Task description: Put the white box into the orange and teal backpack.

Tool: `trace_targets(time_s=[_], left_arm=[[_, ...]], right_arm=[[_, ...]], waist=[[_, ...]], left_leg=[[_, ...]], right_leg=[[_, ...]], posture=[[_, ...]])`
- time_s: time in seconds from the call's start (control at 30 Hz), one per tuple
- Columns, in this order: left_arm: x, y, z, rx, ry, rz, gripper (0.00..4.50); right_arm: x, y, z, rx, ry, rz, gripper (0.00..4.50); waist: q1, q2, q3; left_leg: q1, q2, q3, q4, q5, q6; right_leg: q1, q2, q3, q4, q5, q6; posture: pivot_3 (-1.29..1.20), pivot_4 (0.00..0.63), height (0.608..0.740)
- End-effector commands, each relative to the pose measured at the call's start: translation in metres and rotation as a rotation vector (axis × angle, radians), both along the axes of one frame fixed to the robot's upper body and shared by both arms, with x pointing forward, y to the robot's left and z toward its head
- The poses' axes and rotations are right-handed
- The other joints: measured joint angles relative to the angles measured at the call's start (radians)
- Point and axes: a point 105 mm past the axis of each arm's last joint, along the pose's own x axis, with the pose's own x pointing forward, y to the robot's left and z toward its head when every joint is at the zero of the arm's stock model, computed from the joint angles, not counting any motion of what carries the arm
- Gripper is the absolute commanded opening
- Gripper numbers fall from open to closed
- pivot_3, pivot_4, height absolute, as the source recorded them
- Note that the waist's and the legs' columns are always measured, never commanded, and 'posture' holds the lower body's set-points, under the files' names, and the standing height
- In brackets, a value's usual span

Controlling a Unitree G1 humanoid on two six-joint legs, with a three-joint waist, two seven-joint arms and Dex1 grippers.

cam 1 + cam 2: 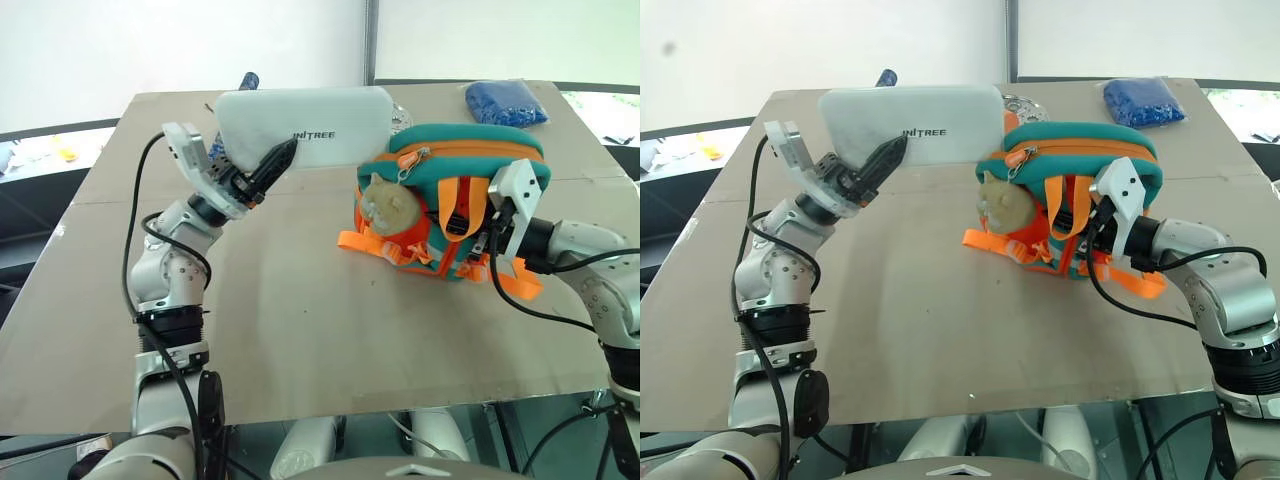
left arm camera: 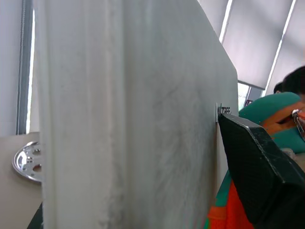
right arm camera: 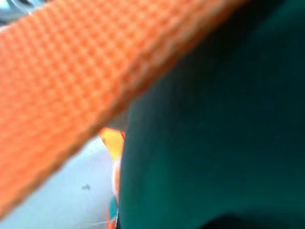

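Note:
The white box (image 1: 300, 125) hangs in the air over the table's far left part, long side level, its dark lettering facing me. My left gripper (image 1: 270, 157) is shut on its lower left corner; one black finger (image 2: 257, 167) lies across the lettered face. The orange and teal backpack (image 1: 450, 165) stands to the right of the box, with a beige plush toy (image 1: 390, 205) on its front. My right gripper (image 1: 482, 245) is pushed in among the orange straps (image 3: 62, 71) on the backpack's front right, and its fingers are hidden there.
The brown table (image 1: 300, 330) reaches to its front edge near me. A blue bag (image 1: 505, 102) lies at the far right corner. A shiny metal disc (image 1: 400, 115) sits behind the backpack, and a dark blue object (image 1: 247, 80) shows beyond the box.

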Motion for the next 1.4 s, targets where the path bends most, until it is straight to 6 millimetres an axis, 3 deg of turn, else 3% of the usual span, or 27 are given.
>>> trace_targets(time_s=[0.03, 0.3, 0.4, 0.6, 0.83, 0.97, 1.1, 1.17, 1.2, 1.23, 1.4], left_arm=[[-0.005, -0.016, 0.011, 0.070, -0.123, -0.039, 2.78], [-0.013, -0.048, -0.021, 0.214, -0.153, -0.191, 2.78], [-0.016, -0.056, -0.032, 0.244, -0.143, -0.233, 2.78], [-0.024, -0.092, -0.053, 0.314, -0.112, -0.393, 2.78], [-0.017, -0.176, -0.059, 0.384, -0.084, -0.416, 2.78], [-0.027, -0.214, -0.081, 0.571, -0.062, -0.458, 2.78], [-0.026, -0.222, -0.098, 0.660, -0.015, -0.466, 2.78], [-0.024, -0.222, -0.115, 0.737, 0.054, -0.485, 3.78], [-0.025, -0.219, -0.117, 0.761, 0.057, -0.506, 4.04], [-0.025, -0.216, -0.114, 0.773, 0.025, -0.511, 4.42], [-0.030, -0.175, -0.085, 0.723, -0.084, -0.545, 4.42]], right_arm=[[-0.017, 0.006, 0.034, 0.085, -0.043, 0.101, 0.00], [-0.029, 0.005, 0.053, 0.166, -0.023, 0.176, 0.00], [-0.028, 0.003, 0.054, 0.155, -0.023, 0.167, 0.00], [-0.034, 0.002, 0.048, 0.120, -0.019, 0.189, 0.00], [-0.042, 0.006, 0.040, 0.098, 0.001, 0.207, 0.00], [-0.046, 0.009, 0.039, 0.101, 0.007, 0.205, 0.00], [-0.047, 0.012, 0.038, 0.104, 0.013, 0.202, 0.00], [-0.047, 0.015, 0.036, 0.105, 0.016, 0.189, 0.00], [-0.046, 0.015, 0.036, 0.109, 0.018, 0.179, 0.00], [-0.045, 0.015, 0.035, 0.111, 0.023, 0.163, 0.00], [-0.038, 0.008, 0.037, 0.129, -0.002, 0.077, 0.00]], waist=[[0.005, 0.000, 0.000], [0.010, 0.000, 0.000], [0.010, 0.000, 0.000], [0.010, 0.000, 0.000], [0.021, -0.001, 0.000], [0.023, -0.001, 0.000], [0.019, 0.000, 0.000], [0.026, 0.000, 0.000], [0.030, 0.000, -0.001], [0.031, 0.000, -0.001], [0.019, 0.000, -0.001]], left_leg=[[0.000, 0.000, 0.000, 0.000, 0.000, 0.000], [-0.001, 0.000, 0.000, 0.000, 0.000, 0.000], [-0.001, 0.000, 0.000, 0.000, 0.000, 0.000], [-0.001, 0.000, 0.000, 0.000, 0.000, 0.000], [-0.001, -0.001, 0.001, 0.001, 0.000, 0.001], [-0.001, -0.002, 0.002, 0.002, -0.001, 0.001], [0.000, -0.001, 0.001, 0.001, -0.001, 0.001], [0.000, -0.001, 0.001, 0.002, 0.000, 0.001], [0.001, -0.001, 0.001, 0.003, 0.000, 0.001], [0.002, -0.001, 0.001, 0.003, -0.001, 0.001], [0.003, -0.001, 0.000, 0.003, -0.001, 0.002]], right_leg=[[0.000, 0.000, 0.000, 0.000, 0.000, 0.000], [0.000, 0.000, -0.002, 0.000, 0.000, 0.000], [0.000, 0.000, -0.002, 0.000, 0.000, 0.000], [0.000, 0.000, -0.002, 0.000, 0.000, 0.000], [0.002, -0.001, -0.003, 0.000, 0.000, 0.000], [0.002, -0.001, -0.003, 0.000, 0.000, 0.000], [0.002, -0.001, -0.002, 0.001, 0.000, 0.000], [0.002, -0.001, -0.003, 0.001, 0.000, 0.000], [0.004, -0.001, -0.004, 0.001, 0.000, 0.000], [0.006, -0.001, -0.005, 0.001, 0.000, 0.001], [0.006, 0.000, -0.004, 0.001, 0.000, 0.001]], posture=[[0.00, 0.150, 0.737], [0.00, 0.150, 0.737], [0.00, 0.150, 0.737], [0.00, 0.150, 0.737], [0.00, 0.150, 0.737], [0.00, 0.150, 0.737], [0.00, 0.150, 0.737], [0.00, 0.150, 0.737], [0.00, 0.150, 0.737], [0.00, 0.150, 0.737], [0.00, 0.150, 0.737]])
